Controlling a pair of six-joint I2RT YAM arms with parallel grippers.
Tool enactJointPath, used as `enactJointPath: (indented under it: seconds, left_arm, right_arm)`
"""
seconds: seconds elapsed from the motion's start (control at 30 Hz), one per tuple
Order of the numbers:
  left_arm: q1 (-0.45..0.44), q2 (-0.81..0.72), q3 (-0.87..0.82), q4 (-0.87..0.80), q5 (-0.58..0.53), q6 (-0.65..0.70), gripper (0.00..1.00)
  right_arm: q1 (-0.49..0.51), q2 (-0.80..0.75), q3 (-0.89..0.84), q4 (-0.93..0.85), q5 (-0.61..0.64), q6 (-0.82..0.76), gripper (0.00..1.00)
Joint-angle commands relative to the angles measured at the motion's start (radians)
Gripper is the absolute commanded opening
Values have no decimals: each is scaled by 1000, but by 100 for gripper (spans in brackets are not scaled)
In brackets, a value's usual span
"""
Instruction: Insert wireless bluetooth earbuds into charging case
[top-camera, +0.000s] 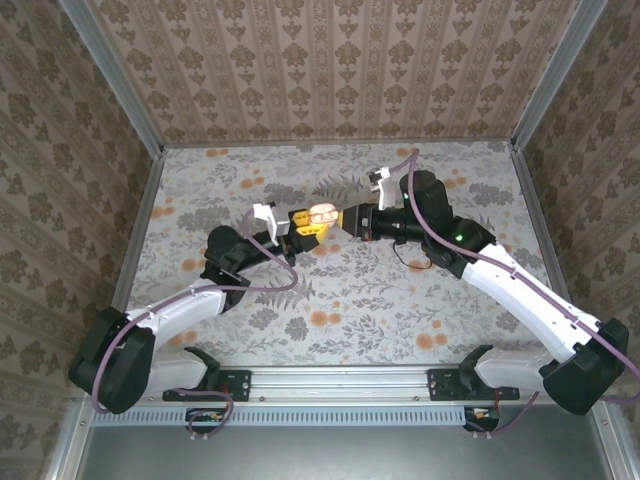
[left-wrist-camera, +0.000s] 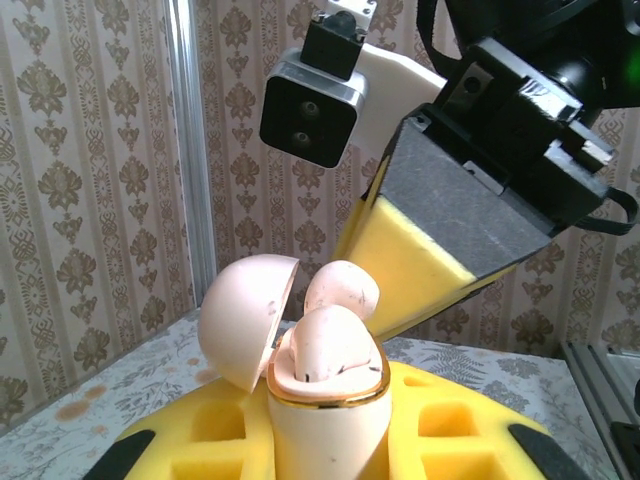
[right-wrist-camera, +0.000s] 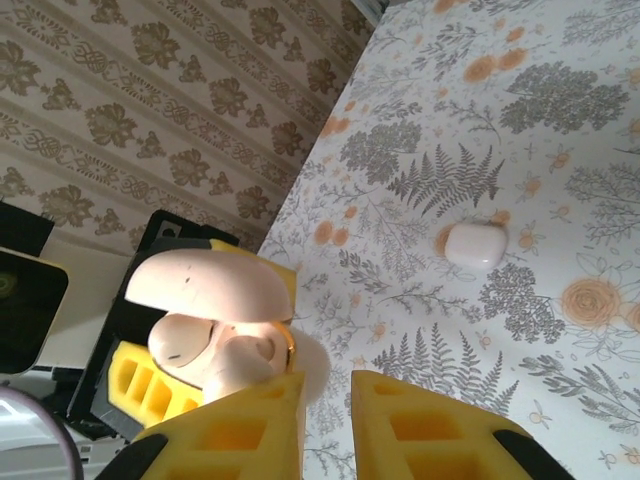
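Observation:
My left gripper is shut on a pale pink charging case with a gold rim, held upright above the table. Its hinged lid stands open to the left. Two pale pink earbuds sit in the case's top: one lies low in the rim, the other rises behind it. My right gripper hovers right beside the case, jaws a narrow gap apart with nothing between them. One of its yellow fingers slants just behind the earbuds. From above, both grippers meet at the case.
A small white rounded-square box lies shut on the floral tablecloth, beyond my right gripper. Patterned walls with metal corner posts close in the table on three sides. The arms' bases stand at the near rail.

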Motion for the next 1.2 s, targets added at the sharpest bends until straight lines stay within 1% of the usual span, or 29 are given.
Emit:
enactJointPath:
  seconds: [0.0,0.17,0.37,0.57,0.73,0.8,0.97,1.17]
  left_arm:
    - [-4,9,19,61,13,-20,0]
    - [-3,9,14,65,14,-21,0]
    - [-2,7,5,66,10,-20,0]
    - [0,7,6,67,17,-22,0]
    - [2,4,6,69,19,-27,0]
    - [2,4,5,71,21,-27,0]
    - [2,4,8,72,19,-29,0]
    - [1,9,11,70,22,-33,0]
  right_arm:
    - [50,27,42,-6,-61,1,19]
    - [76,37,70,1,-78,-19,19]
    - [68,1,86,-18,-84,-41,19]
    - [7,-41,119,-88,-110,-55,22]
    - [-67,-72,131,-164,-69,-62,22]
    - [-87,-66,132,-180,-72,-63,22]
    - [-81,-21,125,-125,-143,-27,19]
    - [-36,15,130,-90,-161,-22,17]
